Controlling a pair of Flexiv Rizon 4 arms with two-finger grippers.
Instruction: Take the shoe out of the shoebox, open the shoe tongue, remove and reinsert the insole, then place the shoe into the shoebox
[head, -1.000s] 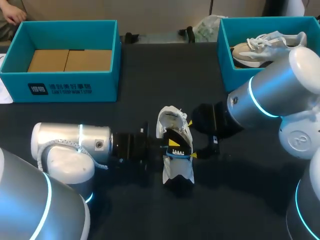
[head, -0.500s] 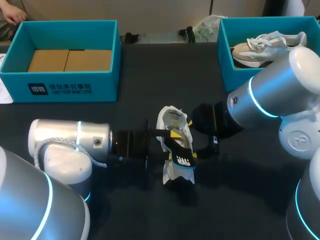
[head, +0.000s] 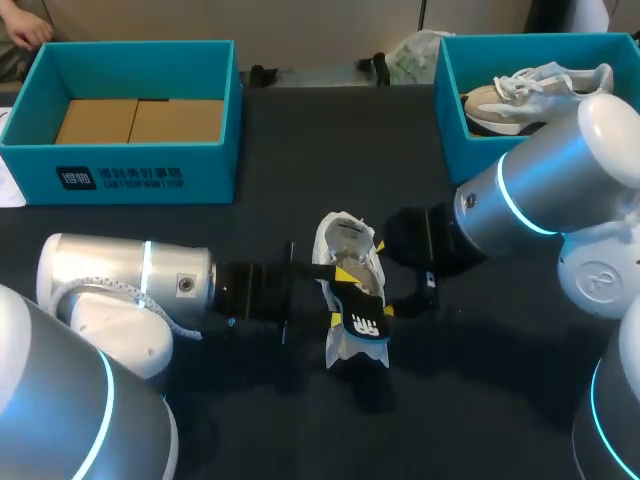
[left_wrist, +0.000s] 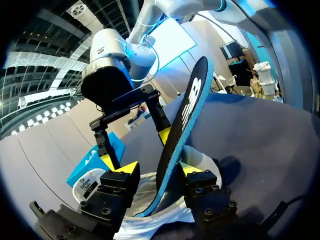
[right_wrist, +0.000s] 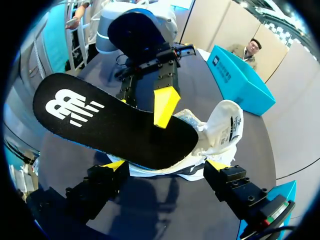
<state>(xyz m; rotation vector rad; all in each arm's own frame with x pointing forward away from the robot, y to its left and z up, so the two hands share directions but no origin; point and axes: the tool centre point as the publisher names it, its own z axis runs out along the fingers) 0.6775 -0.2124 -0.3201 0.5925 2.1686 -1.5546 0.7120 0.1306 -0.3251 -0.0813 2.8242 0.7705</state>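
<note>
A white shoe (head: 345, 345) lies on the dark table midway between my two arms. Its black insole (head: 366, 318) with a blue rim sticks up out of the shoe's mouth at a slant. My left gripper (head: 342, 297) is open around the insole (left_wrist: 186, 112), which leans against one finger while the other stands apart. From the other side my right gripper (head: 383, 280) is wide open, both fingers on the right side of the shoe (right_wrist: 220, 125), under the insole (right_wrist: 115, 122). In the left wrist view the left gripper (left_wrist: 160, 170) sits over the shoe's opening (left_wrist: 150, 220). The right gripper (right_wrist: 165, 165) holds nothing.
A teal shoebox (head: 140, 160) with only a cardboard floor stands at the back left. A second teal box (head: 452, 95) at the back right holds another pale shoe (head: 520, 95). The bulky arms crowd both sides of the shoe.
My left gripper has opened off the insole and its arm has drawn back to the left. The insole has tipped over toward the shoe's heel. The right arm has kept still.
</note>
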